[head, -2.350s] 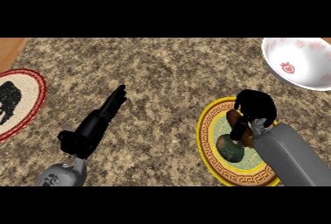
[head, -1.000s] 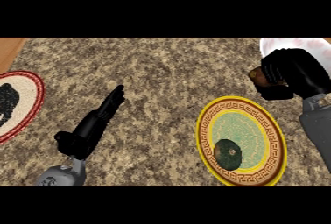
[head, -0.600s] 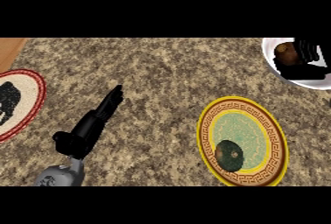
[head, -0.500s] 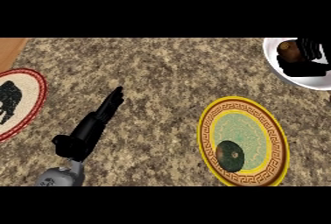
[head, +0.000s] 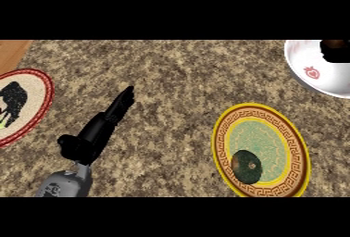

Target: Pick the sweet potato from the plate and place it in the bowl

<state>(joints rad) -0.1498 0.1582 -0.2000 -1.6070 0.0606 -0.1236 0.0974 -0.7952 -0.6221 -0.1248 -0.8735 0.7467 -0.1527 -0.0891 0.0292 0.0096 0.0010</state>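
Since the earlier frames, the right hand (head: 336,54), fingers hidden, has drawn toward the upper right edge, still holding the brown sweet potato (head: 334,44) over the white strawberry-marked bowl (head: 308,74); placing is not done yet, so next it lets the potato down into the bowl, while the straight-fingered left hand (head: 103,126) rests lower left.

plate (head: 226,125) yellow rim, brown key-pattern band, green ctr | bowl (head: 304,69) white w/ red mark | counter (head: 184,78) brown speckled
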